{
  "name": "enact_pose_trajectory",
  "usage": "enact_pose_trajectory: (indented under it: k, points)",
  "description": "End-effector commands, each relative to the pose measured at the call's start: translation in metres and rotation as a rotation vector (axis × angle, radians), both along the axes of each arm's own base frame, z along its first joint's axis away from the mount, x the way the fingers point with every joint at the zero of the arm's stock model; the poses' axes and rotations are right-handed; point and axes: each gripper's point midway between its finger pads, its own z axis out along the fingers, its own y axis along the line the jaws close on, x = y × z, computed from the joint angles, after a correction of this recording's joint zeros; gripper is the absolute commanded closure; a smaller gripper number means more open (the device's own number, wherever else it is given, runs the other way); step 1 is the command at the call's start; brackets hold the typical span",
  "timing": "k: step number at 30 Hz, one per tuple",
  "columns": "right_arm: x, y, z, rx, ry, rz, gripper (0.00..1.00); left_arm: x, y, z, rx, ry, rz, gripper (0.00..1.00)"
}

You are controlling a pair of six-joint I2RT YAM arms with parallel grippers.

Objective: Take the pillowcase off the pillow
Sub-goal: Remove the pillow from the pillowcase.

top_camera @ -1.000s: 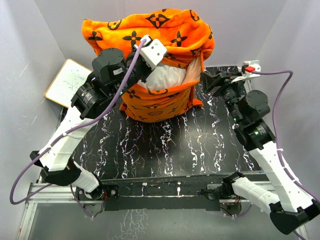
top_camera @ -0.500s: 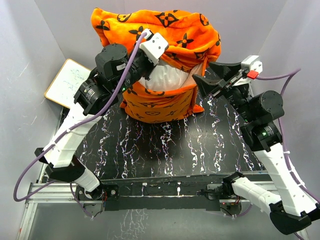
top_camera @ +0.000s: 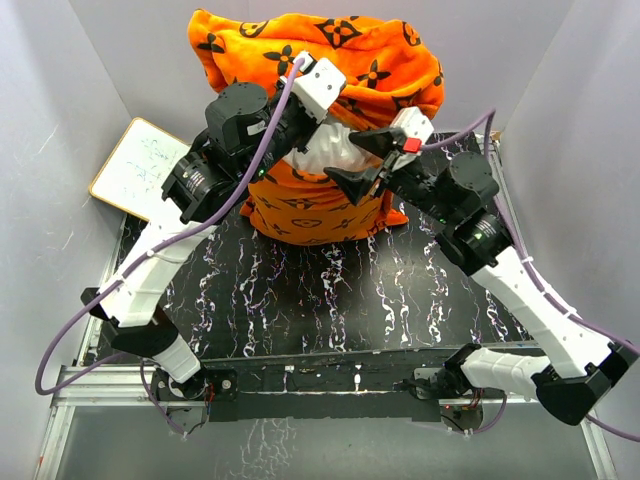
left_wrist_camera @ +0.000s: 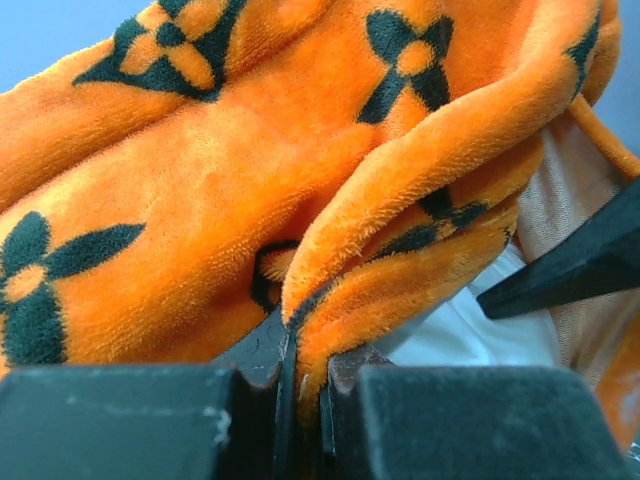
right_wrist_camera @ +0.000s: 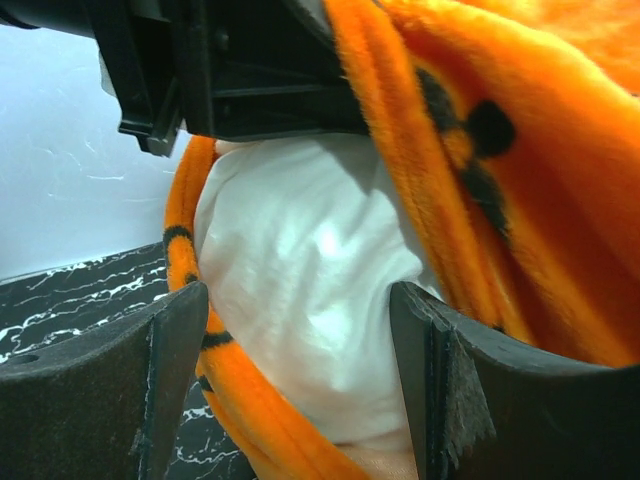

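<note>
Orange pillowcase (top_camera: 330, 45) with black flower motifs; plain white pillow (right_wrist_camera: 300, 290)

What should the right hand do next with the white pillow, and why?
Probably close the right hand on the plump white pillow: its open fingers straddle it, while the left hand pinches the orange plush pillowcase edge.

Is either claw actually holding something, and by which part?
The left gripper pinches the pillowcase by a fold at its open edge. The right gripper is open, facing the pillow, holding nothing.
</note>
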Motion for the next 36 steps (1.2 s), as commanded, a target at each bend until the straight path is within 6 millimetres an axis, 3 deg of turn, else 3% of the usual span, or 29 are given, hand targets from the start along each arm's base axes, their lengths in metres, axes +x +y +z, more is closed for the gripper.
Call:
enact_pose_trajectory:
  k: [1, 11, 16, 22, 25, 27, 34, 36]
  points:
    - [0.000, -0.001, 0.043, 0.046, -0.131, -0.062, 0.25, 0.009, 0.017, 0.026, -0.062, -0.072, 0.111, 1.00]
    - [0.043, 0.004, 0.047, 0.042, -0.183, -0.208, 0.17, -0.004, 0.019, 0.026, -0.090, -0.019, 0.069, 1.00]
    - [0.059, 0.019, 0.053, 0.023, -0.212, -0.197, 0.16, -0.020, 0.015, 0.027, -0.118, 0.035, -0.001, 1.00]
    - [0.066, 0.042, 0.049, 0.023, -0.222, -0.141, 0.16, -0.047, 0.005, 0.039, -0.164, 0.064, -0.149, 1.00]
    - [0.077, 0.048, 0.045, 0.033, -0.206, -0.149, 0.19, -0.061, 0.006, 0.055, -0.205, 0.035, -0.206, 1.00]
    - [0.082, 0.053, 0.038, 0.046, -0.186, -0.142, 0.29, -0.067, 0.009, 0.067, -0.225, 0.002, -0.224, 1.00]
    - [0.075, 0.086, 0.002, 0.064, -0.080, -0.030, 0.85, -0.075, 0.030, 0.104, -0.254, -0.134, -0.196, 1.00]
    - [0.065, 0.095, -0.008, 0.065, -0.059, -0.004, 0.92, -0.076, 0.038, 0.115, -0.261, -0.183, -0.176, 1.00]
